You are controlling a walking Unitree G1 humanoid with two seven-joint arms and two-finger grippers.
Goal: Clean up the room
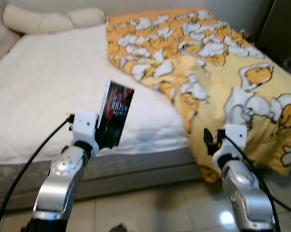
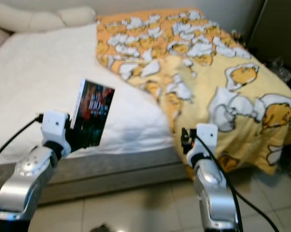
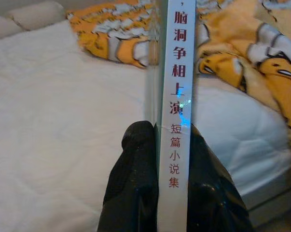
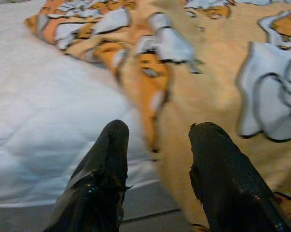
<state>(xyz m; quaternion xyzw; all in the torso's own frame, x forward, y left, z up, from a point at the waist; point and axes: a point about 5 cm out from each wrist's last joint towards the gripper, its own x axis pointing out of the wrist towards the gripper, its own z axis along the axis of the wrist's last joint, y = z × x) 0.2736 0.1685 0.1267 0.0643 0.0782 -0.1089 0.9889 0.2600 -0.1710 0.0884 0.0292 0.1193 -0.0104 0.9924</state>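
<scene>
Book-carrying explains the left hand [image 3: 157, 145]: clamped on an upright, dark-covered paperback book with white spine [image 1: 115, 114], above the white quilted bed's [image 1: 44, 87] edge. Right hand [image 4: 157, 159] hovers open near the yellow cartoon-print blanket [image 1: 217, 63], probably ready to straighten it.

Two arms w/ silver, glossy rounded forearm shells, light glinting on them. Each ends in a white boxy wrist block w/ a black collar beneath. Black cable runs from left wrist block along the arm; another black cable trails down the right forearm. Left gripper [image 3: 172, 186]: two long black fingers [image 3: 131, 183], matte, slightly textured. Right gripper [image 4: 157, 176]: same black fingers [image 4: 106, 164], blunt tapered tips, shiny near base.
</scene>
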